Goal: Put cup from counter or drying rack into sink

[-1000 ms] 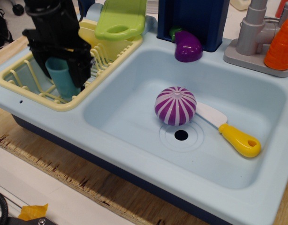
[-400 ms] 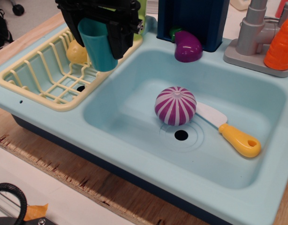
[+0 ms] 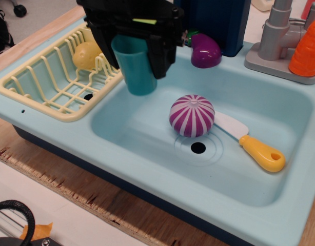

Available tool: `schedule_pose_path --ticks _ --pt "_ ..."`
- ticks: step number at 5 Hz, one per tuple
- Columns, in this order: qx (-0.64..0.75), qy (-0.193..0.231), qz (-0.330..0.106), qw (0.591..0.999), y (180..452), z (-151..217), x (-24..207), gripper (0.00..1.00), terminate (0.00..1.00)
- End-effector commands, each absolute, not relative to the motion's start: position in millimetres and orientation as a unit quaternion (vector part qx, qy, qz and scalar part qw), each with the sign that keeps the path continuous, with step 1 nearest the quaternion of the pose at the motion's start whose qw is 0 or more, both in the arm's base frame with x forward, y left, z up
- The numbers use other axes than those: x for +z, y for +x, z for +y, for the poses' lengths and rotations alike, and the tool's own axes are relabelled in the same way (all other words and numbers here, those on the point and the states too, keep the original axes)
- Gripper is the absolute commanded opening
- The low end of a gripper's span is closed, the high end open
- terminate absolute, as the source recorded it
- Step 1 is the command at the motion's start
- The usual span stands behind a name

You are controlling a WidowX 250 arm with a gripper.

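Plywood edging runs along the bottom of the frame, with the table (image 3: 96, 205) carrying the light blue counter (image 3: 55, 136) just above it. Your sink (image 3: 147, 138) fills the centre, and it is not bare: a purple striped ball (image 3: 192, 115) sits beside the drain, touching a yellow-handled toy knife (image 3: 250, 143). Letting go too far right could land the cup (image 3: 135, 64) on that ball and tip it over. Letting go too early risks the rim by the drying rack (image 3: 50, 84) at upper left. Your end effector (image 3: 139, 33) is clenched on the cup, which hangs upright beneath it, above the sink's upper-left corner.
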State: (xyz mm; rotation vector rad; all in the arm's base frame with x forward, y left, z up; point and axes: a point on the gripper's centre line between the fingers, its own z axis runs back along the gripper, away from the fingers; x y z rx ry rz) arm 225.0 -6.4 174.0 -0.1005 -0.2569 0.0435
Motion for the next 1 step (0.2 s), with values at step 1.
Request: schedule_pose_path --ticks 1 --pt "0.034 -0.061 -0.136 0.988 225.0 -3.1 177.8 1.00 1.00"
